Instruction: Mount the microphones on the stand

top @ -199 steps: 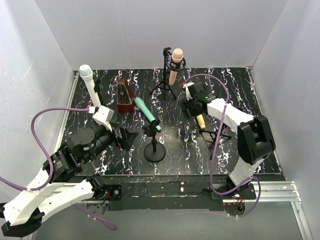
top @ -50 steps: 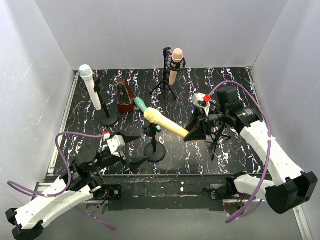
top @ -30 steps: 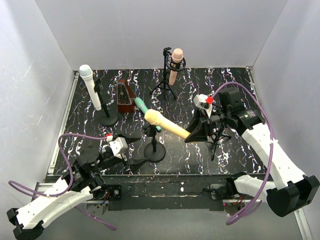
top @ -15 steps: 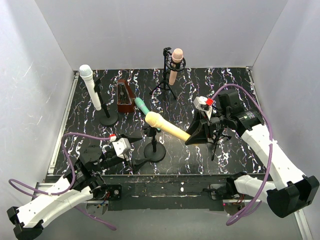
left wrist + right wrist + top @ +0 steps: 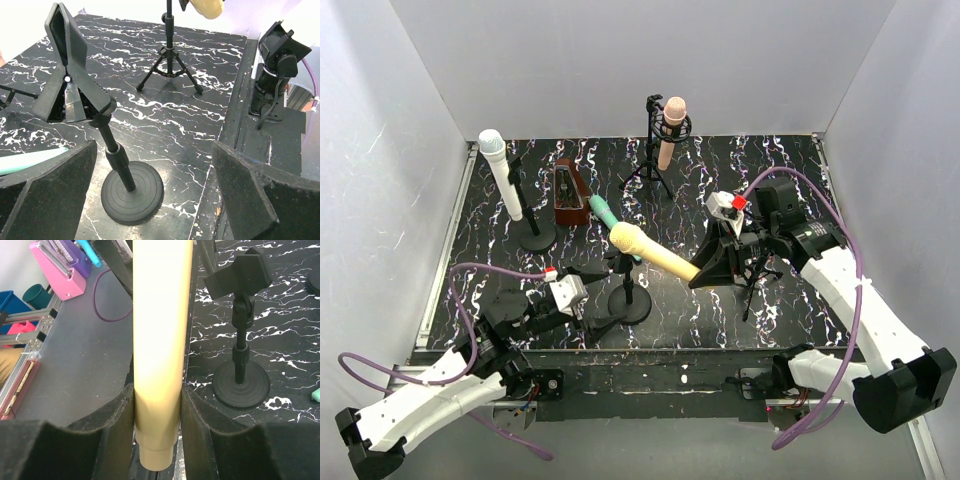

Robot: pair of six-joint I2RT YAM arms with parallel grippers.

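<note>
My right gripper (image 5: 708, 265) (image 5: 157, 425) is shut on the tail end of a yellow microphone (image 5: 655, 254) (image 5: 160, 335), held in the air with its head pointing left toward the round-base stand (image 5: 628, 292) (image 5: 241, 345). That stand's clip (image 5: 70, 75) is empty. My left gripper (image 5: 592, 298) (image 5: 155, 190) is open, well above the table, its fingers (image 5: 45, 195) pointing toward the stand without touching. A teal microphone (image 5: 608, 218) (image 5: 27, 160) lies on the table behind the stand.
A white microphone (image 5: 500, 178) stands in a stand at the left. A pink microphone (image 5: 670, 128) sits in a tripod at the back. A bare tripod stand (image 5: 752, 275) (image 5: 170, 65) is under my right arm. A brown metronome (image 5: 570, 192) stands behind the teal microphone.
My left gripper has slid right toward the round-base stand, still open. The right gripper has lifted the yellow microphone off its tripod.
</note>
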